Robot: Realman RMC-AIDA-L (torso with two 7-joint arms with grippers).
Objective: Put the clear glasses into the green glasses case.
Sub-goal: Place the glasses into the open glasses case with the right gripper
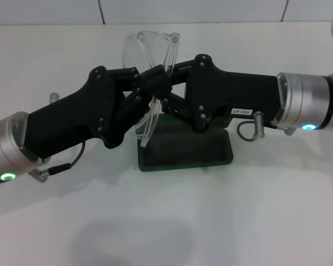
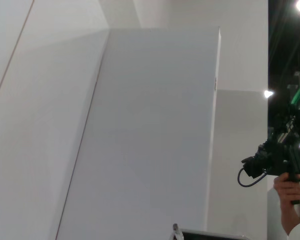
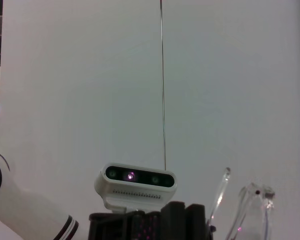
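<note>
We find the transparent plastic wraparound glasses held aloft above the dark green rectangular case, gripped between the 2 meeting grippers, left gripper and right gripper, both clamped on them.

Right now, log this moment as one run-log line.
stage: glasses held up over case | left hand: on glasses | right hand: on glasses | case: on table, under hands | glasses not yet inside

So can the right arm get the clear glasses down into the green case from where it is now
Probably. The right gripper and left gripper hold the clear glasses directly above the green glasses case, with nothing between, and the case looks open.
</note>
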